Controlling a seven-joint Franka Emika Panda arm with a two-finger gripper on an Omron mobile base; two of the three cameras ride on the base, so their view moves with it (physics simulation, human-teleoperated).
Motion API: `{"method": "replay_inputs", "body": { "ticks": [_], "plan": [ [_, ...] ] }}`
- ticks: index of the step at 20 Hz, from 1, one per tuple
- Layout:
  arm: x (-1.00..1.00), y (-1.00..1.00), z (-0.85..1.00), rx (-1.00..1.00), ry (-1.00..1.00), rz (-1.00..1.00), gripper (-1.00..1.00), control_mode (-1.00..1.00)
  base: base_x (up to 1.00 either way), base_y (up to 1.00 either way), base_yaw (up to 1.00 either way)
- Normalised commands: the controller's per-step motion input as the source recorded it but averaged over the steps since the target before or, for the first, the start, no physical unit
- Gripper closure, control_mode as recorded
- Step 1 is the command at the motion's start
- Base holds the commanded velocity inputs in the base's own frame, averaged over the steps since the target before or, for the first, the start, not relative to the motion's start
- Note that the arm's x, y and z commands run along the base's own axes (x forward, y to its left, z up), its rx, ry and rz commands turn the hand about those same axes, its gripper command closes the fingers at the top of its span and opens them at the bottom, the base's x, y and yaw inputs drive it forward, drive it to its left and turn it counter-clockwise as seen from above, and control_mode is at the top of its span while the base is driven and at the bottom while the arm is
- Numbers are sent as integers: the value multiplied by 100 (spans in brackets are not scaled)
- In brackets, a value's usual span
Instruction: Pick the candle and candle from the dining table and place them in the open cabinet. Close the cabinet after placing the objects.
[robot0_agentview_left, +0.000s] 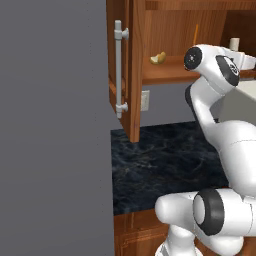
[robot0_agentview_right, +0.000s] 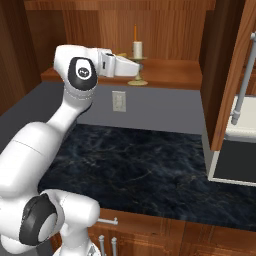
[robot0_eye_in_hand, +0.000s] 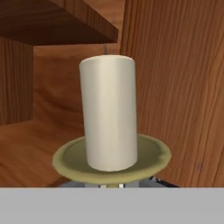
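we read this moment as the placing of the second candle: the arm reaches into the open cabinet (robot0_agentview_right: 165, 30), and the hand (robot0_agentview_right: 131, 69), closed, grips the cream candle (robot0_eye_in_hand: 109, 111) by its pale green dish-shaped holder (robot0_eye_in_hand: 111, 159). in the hand view the candle stands close to upright on its dish, directly above the fingertips, with the cabinet's wooden side wall just beside it and the shelf floor below. in the right base view the dish appears to sit on or just above the cabinet shelf (robot0_agentview_right: 175, 75); we cannot tell whether it touches.

contents of the cabinet: the thin orange taper (robot0_agentview_right: 134, 33) stands upright toward the back, behind the cream candle, and a yellow fruit (robot0_agentview_left: 158, 58) lies on the same shelf toward the left door's side. the left door (robot0_agentview_left: 122, 70) with its long steel handle (robot0_agentview_left: 118, 67) stands swung out, and the right door (robot0_agentview_right: 230, 70) is likewise open.

we judge the next move to call for settling the dish flat on the shelf, opening the fingers, and drawing the hand straight back without tipping either candle. both doors then remain to be swung shut. the black stone surface (robot0_agentview_right: 140, 160) lies below the cabinet.
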Motion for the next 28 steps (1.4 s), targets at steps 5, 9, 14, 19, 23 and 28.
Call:
{"method": "replay_inputs", "body": {
  "ticks": [5, 9, 14, 19, 23, 28],
  "plan": [
    [25, -7, -4, 1, -9, 5, 100, -100, 0, 0, 0],
    [29, -10, -3, 1, -2, 4, 100, -100, 0, 0, 0],
    [32, -13, -4, 1, 0, 4, 100, -100, 0, 0, 0],
    [29, -16, -8, 0, 0, 5, 100, -100, 0, 0, 0],
    [22, -17, -16, 0, -1, 5, 100, -100, 0, 0, 0],
    [24, -14, -13, 1, -3, 5, 100, -100, 0, 0, 0]
  ]
}}
